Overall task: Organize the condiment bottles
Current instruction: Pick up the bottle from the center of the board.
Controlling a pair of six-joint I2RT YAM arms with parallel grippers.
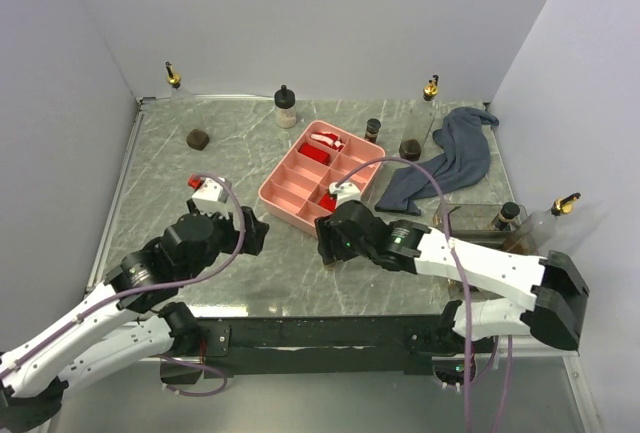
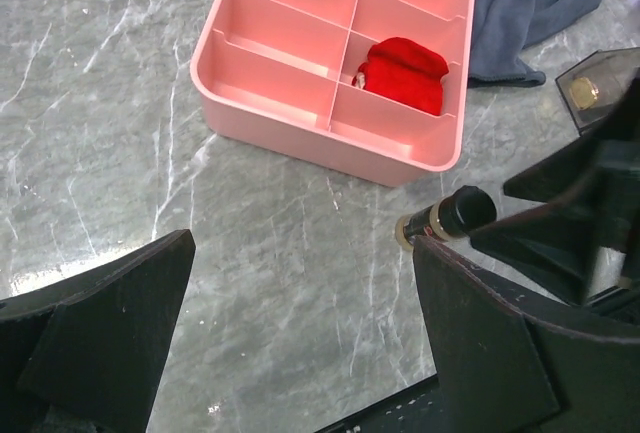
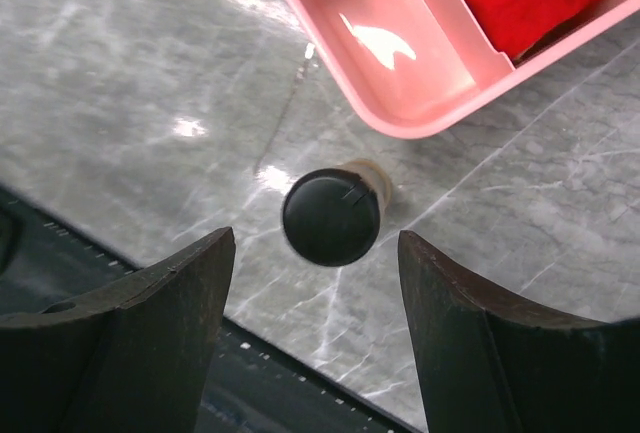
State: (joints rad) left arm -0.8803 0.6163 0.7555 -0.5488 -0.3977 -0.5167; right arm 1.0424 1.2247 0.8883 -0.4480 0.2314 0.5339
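A small cream bottle with a black cap (image 3: 333, 215) stands on the marble just off the pink tray's near corner. My right gripper (image 3: 315, 245) hovers open above it, fingers either side, not touching. The bottle also shows in the left wrist view (image 2: 447, 221). In the top view my right gripper (image 1: 328, 245) hides it. My left gripper (image 1: 250, 229) is open and empty over bare marble left of the tray, as the left wrist view (image 2: 300, 253) shows. Other bottles: a gold-spout one (image 1: 174, 78), a black-capped one (image 1: 285, 105), a squat dark jar (image 1: 198, 137), another gold-spout one (image 1: 430, 93).
The pink divided tray (image 1: 285, 198) holds red items in some compartments. A blue-grey cloth (image 1: 450, 158) lies at the back right. A black-capped bottle (image 1: 372, 130) and a dark jar (image 1: 410, 148) stand behind the tray. A clear box (image 1: 470, 218), a black-capped bottle (image 1: 508, 215) and a gold-spout bottle (image 1: 560, 208) sit at the right edge.
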